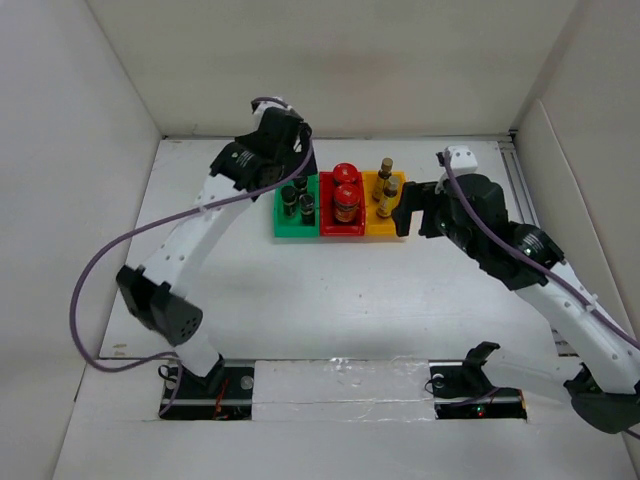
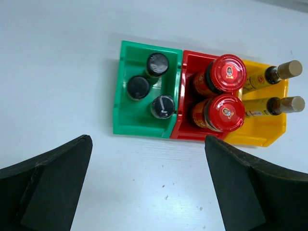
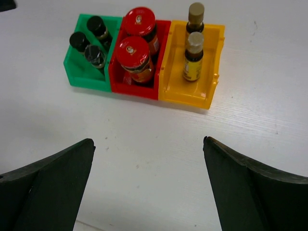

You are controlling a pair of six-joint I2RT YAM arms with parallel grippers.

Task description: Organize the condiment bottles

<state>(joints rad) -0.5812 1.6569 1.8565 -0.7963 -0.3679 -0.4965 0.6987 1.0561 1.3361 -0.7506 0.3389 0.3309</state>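
Observation:
Three short black-capped bottles (image 1: 298, 200) stand in the green bin (image 1: 290, 232). Two red-capped jars (image 1: 346, 190) stand in the red bin (image 1: 340, 232). Two slim yellow-labelled bottles (image 1: 386, 185) stand in the yellow bin (image 1: 378, 232). The bins sit side by side. My left gripper (image 1: 300, 160) hovers above the green bin's far side, open and empty (image 2: 147, 144). My right gripper (image 1: 405, 212) is just right of the yellow bin, open and empty (image 3: 147, 142). Both wrist views show the black-capped bottles (image 2: 138, 87) (image 3: 95, 55), the jars (image 2: 225, 112) (image 3: 131, 52) and the slim bottles (image 2: 269, 107) (image 3: 193, 57).
White walls enclose the table at the back and on both sides. A metal rail (image 1: 515, 175) runs along the right edge. A purple cable (image 1: 100, 290) loops off the left arm. The arm bases (image 1: 205, 385) stand at the near edge.

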